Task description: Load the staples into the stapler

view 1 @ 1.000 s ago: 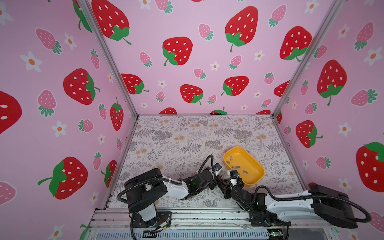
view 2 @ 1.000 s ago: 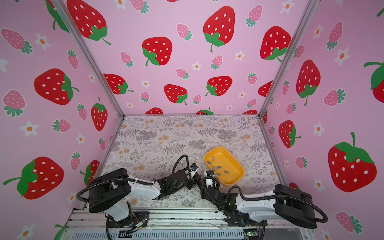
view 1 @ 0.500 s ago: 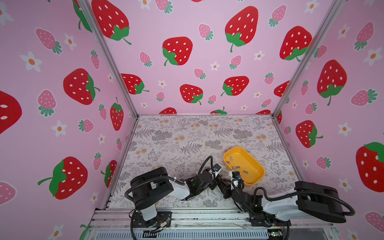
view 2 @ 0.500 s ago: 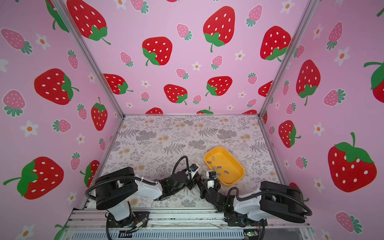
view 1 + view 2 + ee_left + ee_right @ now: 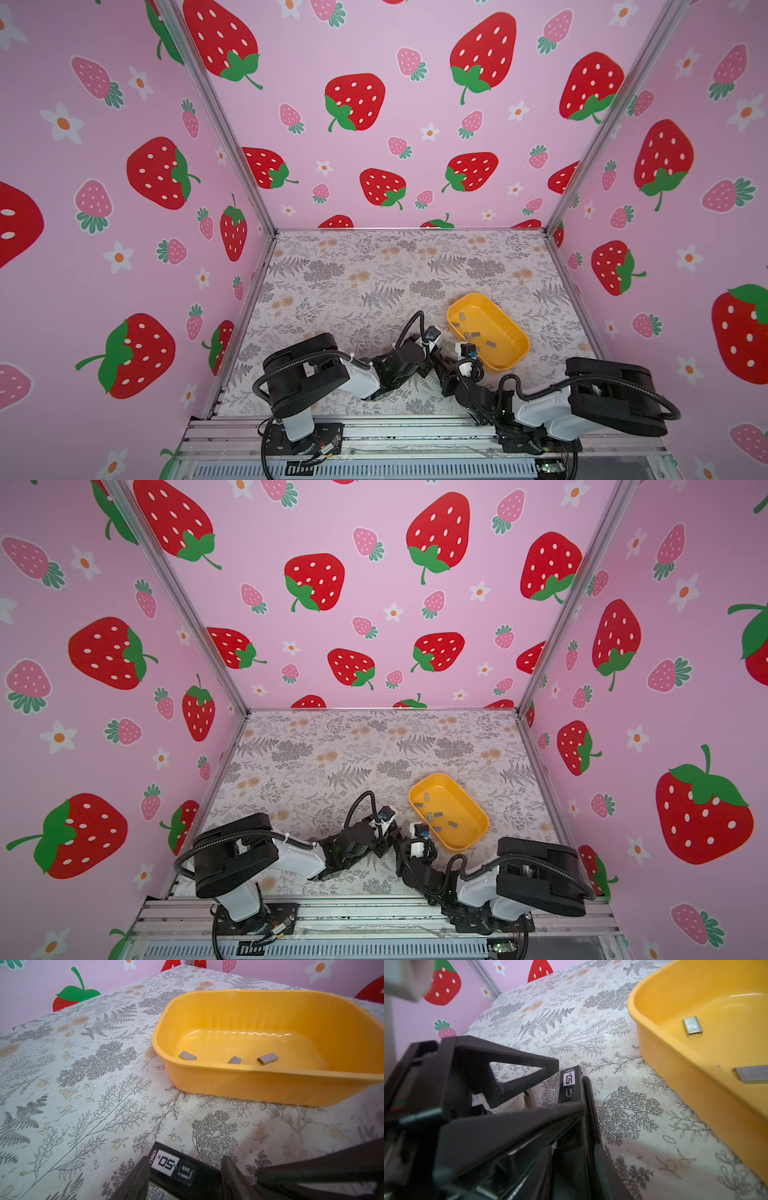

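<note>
In both top views, small flat grey staples (image 5: 475,334) lie scattered in a yellow tray (image 5: 498,316) on the floral table (image 5: 353,282), right of centre. In the left wrist view, the left pincer (image 5: 185,1160) is open over a black stapler (image 5: 172,1167) labelled 50, near the tray. In the right wrist view, the right pincer (image 5: 582,1095) flanks it, grip unclear.

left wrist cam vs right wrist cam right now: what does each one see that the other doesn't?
Left wrist only: most of the yellow tray, far wall included, with three staple strips inside.
Right wrist only: a blurred white part close to the lens. It catches just one end of the tray, with two strips.
Both: the black stapler, its labelled end on the floral table, crowded by dark fingers.
</note>
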